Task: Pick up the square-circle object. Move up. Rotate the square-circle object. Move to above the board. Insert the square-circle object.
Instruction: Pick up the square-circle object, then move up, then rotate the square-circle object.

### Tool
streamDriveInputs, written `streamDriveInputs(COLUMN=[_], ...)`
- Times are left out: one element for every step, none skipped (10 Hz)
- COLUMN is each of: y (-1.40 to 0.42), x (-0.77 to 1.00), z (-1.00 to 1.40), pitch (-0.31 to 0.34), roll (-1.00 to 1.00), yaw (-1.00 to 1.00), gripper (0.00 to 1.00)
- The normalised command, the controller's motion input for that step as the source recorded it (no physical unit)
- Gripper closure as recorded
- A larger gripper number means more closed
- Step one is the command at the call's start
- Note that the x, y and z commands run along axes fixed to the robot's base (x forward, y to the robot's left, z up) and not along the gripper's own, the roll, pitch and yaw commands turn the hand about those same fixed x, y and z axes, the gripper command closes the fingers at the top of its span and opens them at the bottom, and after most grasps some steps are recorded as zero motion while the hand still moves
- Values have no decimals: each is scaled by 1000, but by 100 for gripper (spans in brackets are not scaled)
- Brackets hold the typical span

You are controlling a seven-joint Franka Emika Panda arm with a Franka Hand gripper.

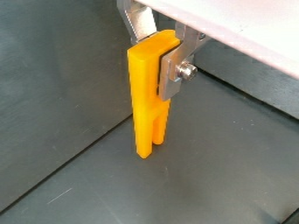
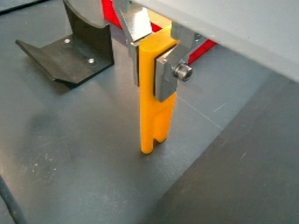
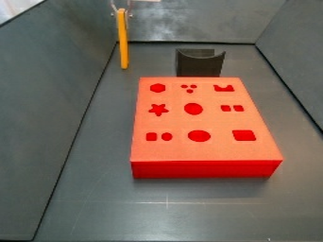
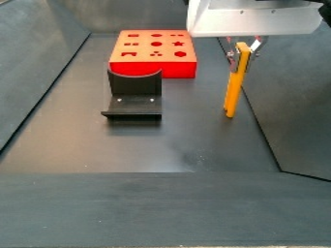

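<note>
Silver fingers [image 2: 170,72] of the gripper [image 2: 149,54] are clamped on the top end of the square-circle object [image 2: 155,101], which stands upright with its two prongs pointing down, on the dark floor. Off to the side stands the fixture [image 4: 134,94], with the red board [image 4: 154,51] just behind it, well apart from the bar.
</note>
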Motion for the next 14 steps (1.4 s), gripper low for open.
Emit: streamDriveInputs(y=[0,0,0,-81,-73,-46,-20,-3,-546,-568,-379,-183,-105,-67], x=[0,0,0,-3,-11,-9,-4,-1,821,855,668,495,334,142], z=[0,0,833,780,692,570,381,236,1000,1000,845,676,481,204], pitch=[0,0,0,26,40,48,65,77,0,7,75,96,107,109], roll=[0,0,0,-9,3,23,53,74,0,1,-27,-51,-64,-61], yaw=[0,0,0,9,14,16,13,12,0,4,16,11,9,14], gripper=[100,100,100,100,100,100,100,100,100,100,100,100,100,100])
